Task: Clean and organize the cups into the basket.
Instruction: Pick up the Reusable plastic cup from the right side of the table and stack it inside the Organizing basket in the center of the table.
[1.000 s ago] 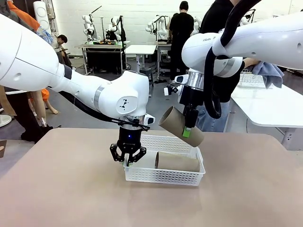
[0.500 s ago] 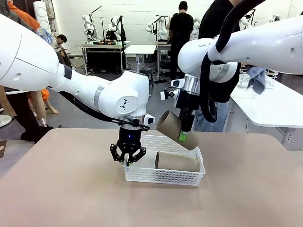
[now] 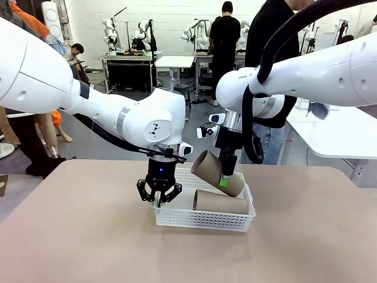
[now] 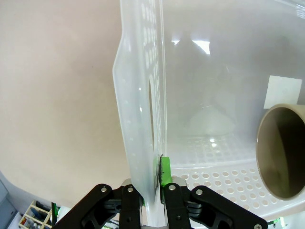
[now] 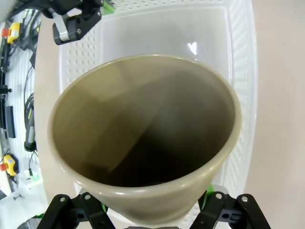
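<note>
The white lattice basket (image 3: 203, 219) stands mid-table. My left gripper (image 3: 159, 198) is shut on its left wall; in the left wrist view the wall (image 4: 143, 119) is pinched between the green pads of the gripper (image 4: 153, 175). One taupe cup (image 3: 221, 203) lies on its side in the basket, its mouth (image 4: 282, 152) towards the left. My right gripper (image 3: 224, 178) is shut on a second taupe cup (image 3: 215, 170), tilted just above the basket's back half, mouth up-left. The held cup (image 5: 143, 143) hangs over the basket floor (image 5: 209, 33). The mint green cup is out of view.
A person in dark clothes (image 3: 268, 35) stands at the far side of the table behind my right arm. The tan tabletop (image 3: 88, 242) spreads around the basket. A white table (image 3: 336, 132) stands at the back right.
My right arm has moved left and down with the taupe cup, bringing it from above the basket's right end to just over the lying cup. The left gripper has not moved.
</note>
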Motion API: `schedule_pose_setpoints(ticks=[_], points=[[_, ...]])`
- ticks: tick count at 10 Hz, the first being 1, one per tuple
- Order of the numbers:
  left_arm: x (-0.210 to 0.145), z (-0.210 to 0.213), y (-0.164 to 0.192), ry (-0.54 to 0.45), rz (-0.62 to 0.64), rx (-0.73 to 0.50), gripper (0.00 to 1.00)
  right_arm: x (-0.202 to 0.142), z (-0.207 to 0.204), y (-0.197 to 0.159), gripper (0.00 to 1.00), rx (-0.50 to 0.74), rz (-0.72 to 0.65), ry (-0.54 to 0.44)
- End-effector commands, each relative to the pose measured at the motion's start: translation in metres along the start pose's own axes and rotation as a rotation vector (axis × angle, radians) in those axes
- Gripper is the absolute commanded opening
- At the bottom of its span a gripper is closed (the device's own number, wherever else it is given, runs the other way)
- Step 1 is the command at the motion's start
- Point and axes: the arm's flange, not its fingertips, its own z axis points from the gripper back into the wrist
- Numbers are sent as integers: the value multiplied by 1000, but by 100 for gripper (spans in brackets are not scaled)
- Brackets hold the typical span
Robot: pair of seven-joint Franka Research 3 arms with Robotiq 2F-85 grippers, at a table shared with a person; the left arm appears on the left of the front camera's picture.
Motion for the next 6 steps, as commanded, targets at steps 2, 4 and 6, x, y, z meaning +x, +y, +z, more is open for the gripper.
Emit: schedule_pose_setpoints(ticks=[2,4,6], points=[[-1,0,1,-5,-7,-2,0,2,-7,-17,83,-67,47,6],[-1,0,1,-5,-7,-2,0,1,-13,-22,83,-76,48,16],[-1,0,1,-5,-7,-2,0,-1,-18,-25,83,-82,51,16]])
